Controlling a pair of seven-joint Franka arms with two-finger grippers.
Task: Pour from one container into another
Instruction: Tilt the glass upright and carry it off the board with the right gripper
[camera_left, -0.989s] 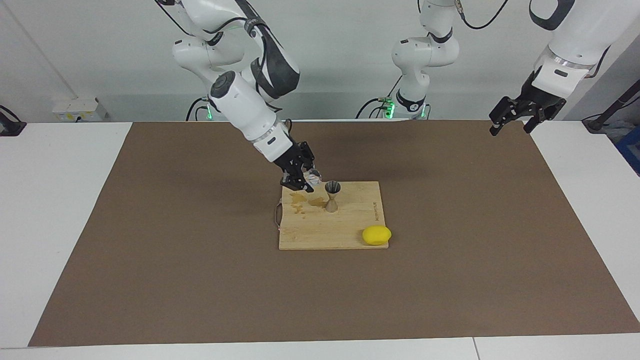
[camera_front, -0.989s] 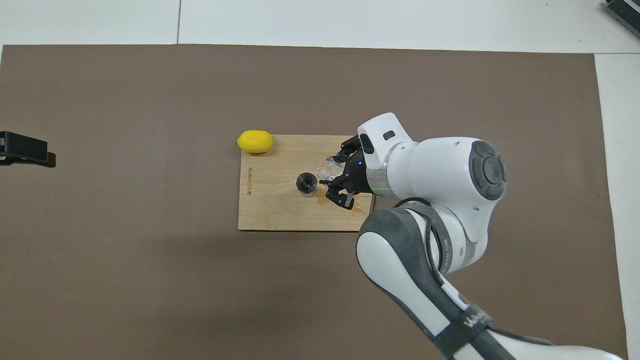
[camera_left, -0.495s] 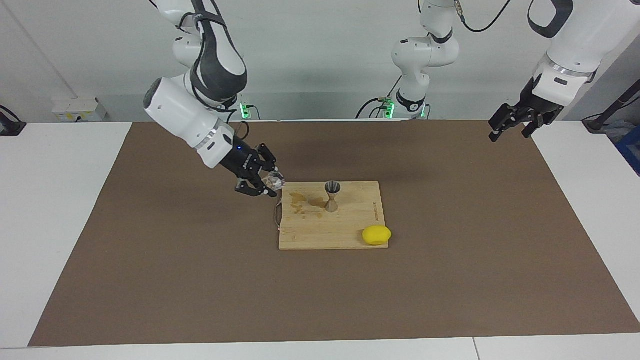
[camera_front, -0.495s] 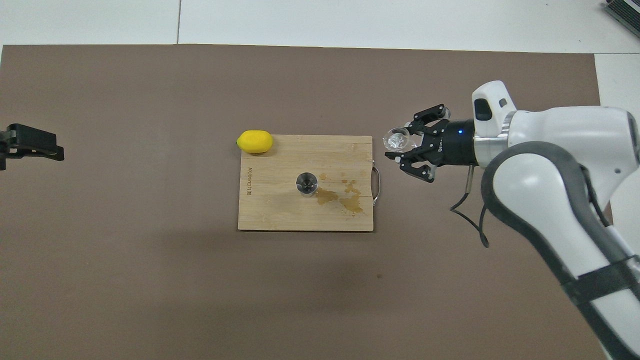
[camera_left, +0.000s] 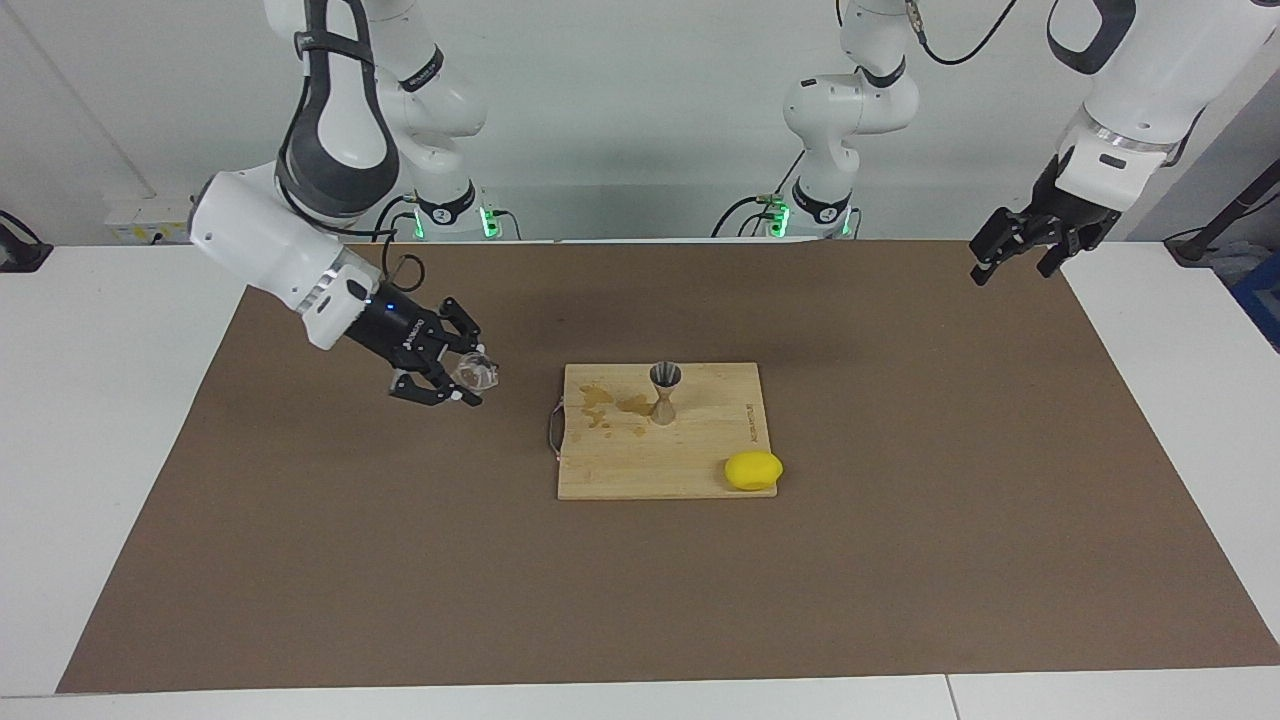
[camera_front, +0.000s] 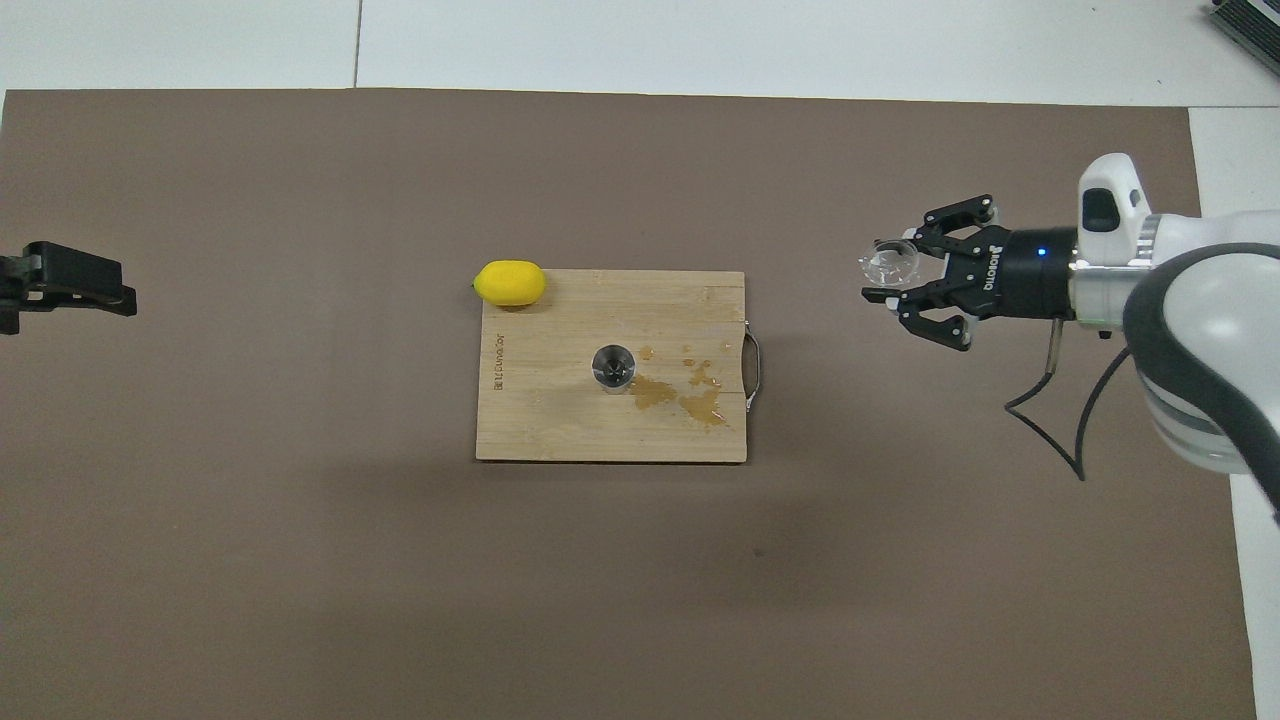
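My right gripper (camera_left: 470, 375) is shut on the small clear glass cup (camera_left: 481, 372) and holds it high over the brown mat, beside the wooden board (camera_left: 660, 462) toward the right arm's end of the table. The cup also shows in the overhead view (camera_front: 890, 265) between the right gripper's fingers (camera_front: 884, 270). The grey steel jigger (camera_left: 665, 392) stands upright on the board (camera_front: 560, 425), seen from above as a dark ring (camera_front: 612, 365). My left gripper (camera_left: 1010, 270) is open and empty, raised over the mat's corner at the left arm's end, where it waits (camera_front: 75, 290).
A yellow lemon (camera_left: 753, 470) lies on the board's corner farther from the robots (camera_front: 510, 282). Brown spilled liquid (camera_left: 605, 400) (camera_front: 685, 395) wets the board beside the jigger. A wire handle (camera_front: 755, 365) sticks out of the board's edge.
My right gripper has carried the glass cup away from the jigger, off the board, toward the right arm's end of the table. The left gripper has barely shifted.
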